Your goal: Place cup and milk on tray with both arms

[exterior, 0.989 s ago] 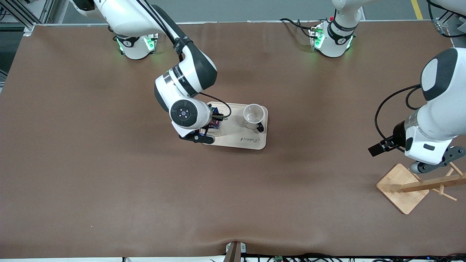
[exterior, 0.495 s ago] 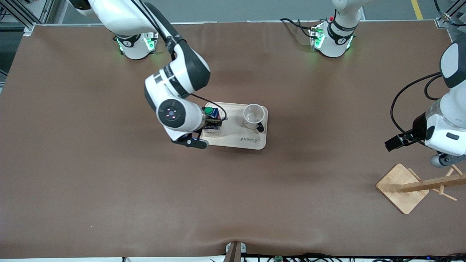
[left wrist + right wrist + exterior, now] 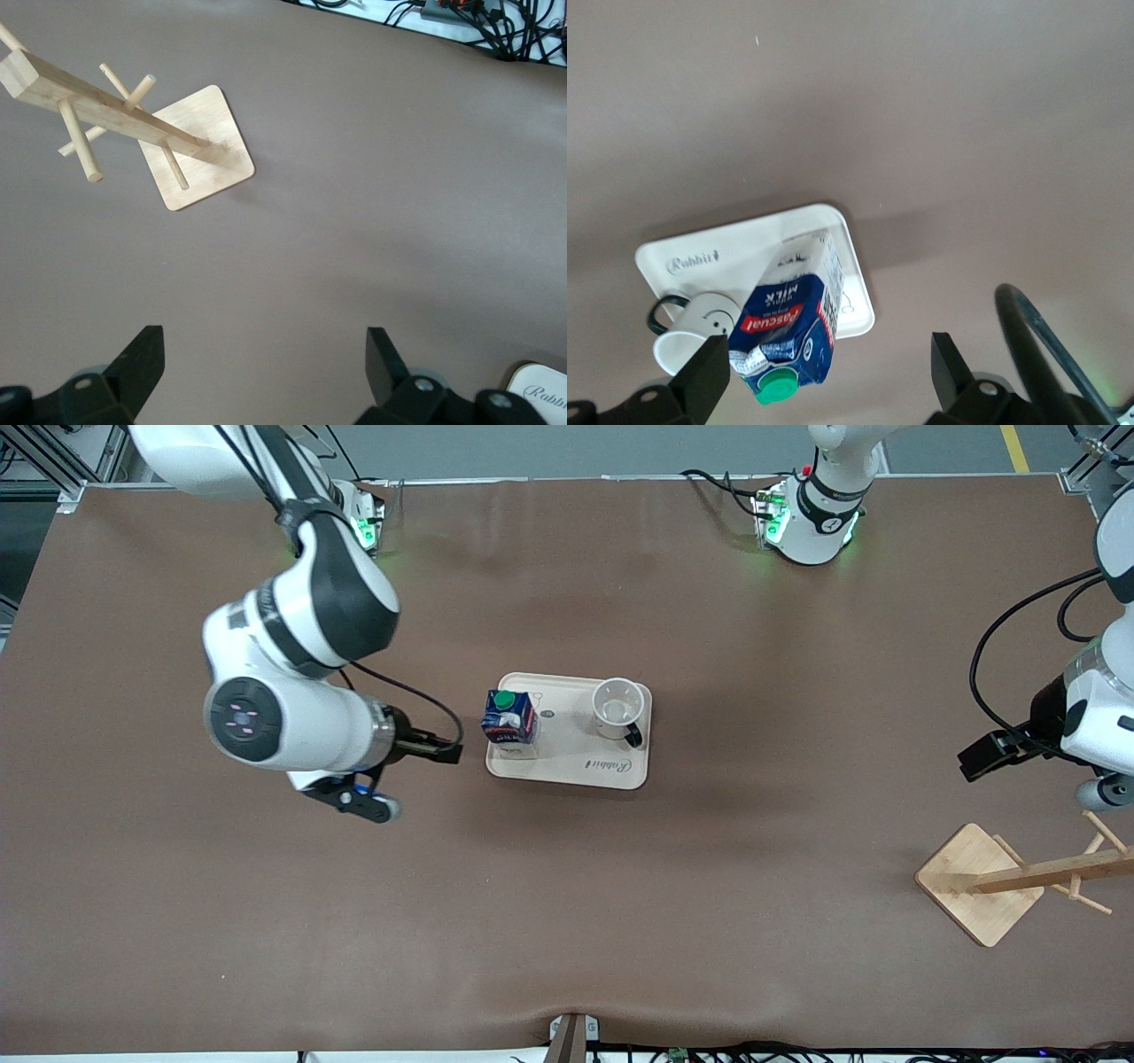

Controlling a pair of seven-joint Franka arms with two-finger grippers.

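The cream tray [image 3: 585,766] lies mid-table. The blue and white milk [image 3: 509,717] stands upright on its end toward the right arm. The white cup [image 3: 617,707] stands upright on the end toward the left arm. My right gripper [image 3: 350,799] is open and empty, over bare table beside the tray. Its wrist view shows the milk [image 3: 788,323], the cup [image 3: 691,335] and the tray [image 3: 726,252] apart from the open right gripper [image 3: 828,347]. My left gripper [image 3: 1103,791] is open and empty [image 3: 265,341] over the table near the wooden stand.
A wooden stand with a square base [image 3: 979,881] and pegs sits at the left arm's end, nearer the front camera; it also shows in the left wrist view [image 3: 197,146]. A tray corner [image 3: 540,391] shows there too. Cables run along the table's edge.
My right gripper has let go of the milk, which now stands on the tray, and has drawn away toward the right arm's end. My left gripper has drifted farther toward its own end.
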